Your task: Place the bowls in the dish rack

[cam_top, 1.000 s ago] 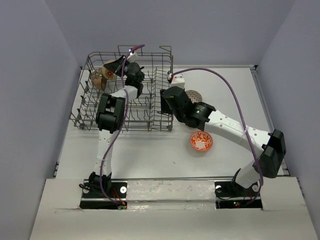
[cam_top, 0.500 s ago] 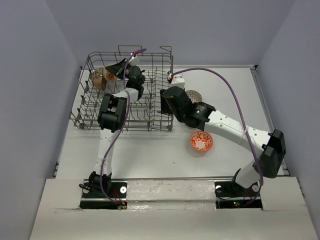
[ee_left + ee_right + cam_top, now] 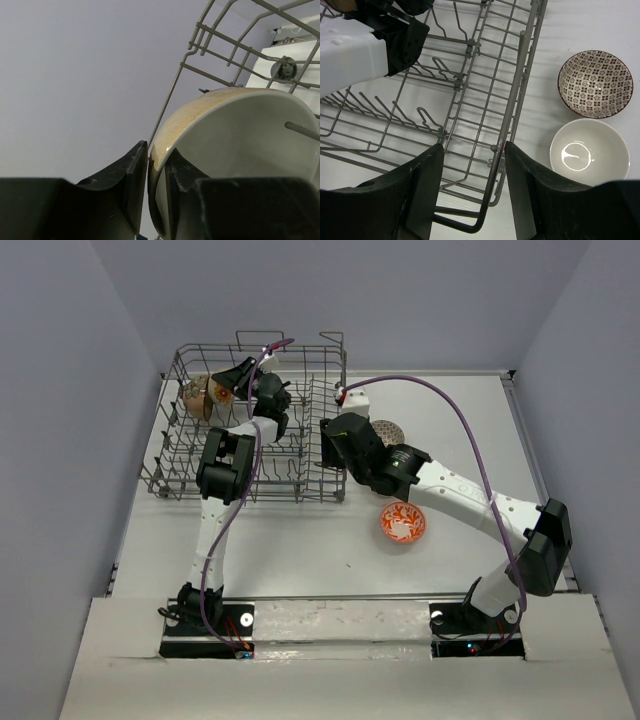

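Left claw (image 3: 157,150) has barely moved over the last second. Brown bowl (image 3: 240,135) stands on edge in the dish rack's (image 3: 335,455) far-left corner, rim between the jaws; clenched or loosening, I cannot tell. Right claw (image 3: 474,147) is spread, straddling the rack's right wall. Release looks next.

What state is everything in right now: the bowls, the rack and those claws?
Brown bowl: tipped on edge in the dish rack.
Left gripper: fingers astride its rim, grip unclear.
Right gripper: open, empty, over the rack's edge.
Patterned bowl: upright on table.
White bowl: upright on table.
Orange-red bowl: upright on table.
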Action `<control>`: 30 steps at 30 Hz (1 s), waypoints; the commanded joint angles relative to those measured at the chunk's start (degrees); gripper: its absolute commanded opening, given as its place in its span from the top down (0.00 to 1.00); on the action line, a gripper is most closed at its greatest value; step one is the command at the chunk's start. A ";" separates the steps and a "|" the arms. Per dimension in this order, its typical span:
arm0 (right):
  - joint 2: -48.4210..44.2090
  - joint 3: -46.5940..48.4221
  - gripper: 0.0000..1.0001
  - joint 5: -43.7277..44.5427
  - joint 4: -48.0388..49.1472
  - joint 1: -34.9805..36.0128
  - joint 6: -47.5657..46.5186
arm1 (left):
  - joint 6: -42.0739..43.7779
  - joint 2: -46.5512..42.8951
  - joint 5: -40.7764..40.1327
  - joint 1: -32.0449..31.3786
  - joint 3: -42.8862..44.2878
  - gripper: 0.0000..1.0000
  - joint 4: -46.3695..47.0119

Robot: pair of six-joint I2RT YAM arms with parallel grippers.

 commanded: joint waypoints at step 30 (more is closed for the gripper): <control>-1.27 0.85 0.42 0.52 2.54 -0.34 -1.05 | -2.97 -3.95 0.97 -0.45 -2.91 0.01 -0.40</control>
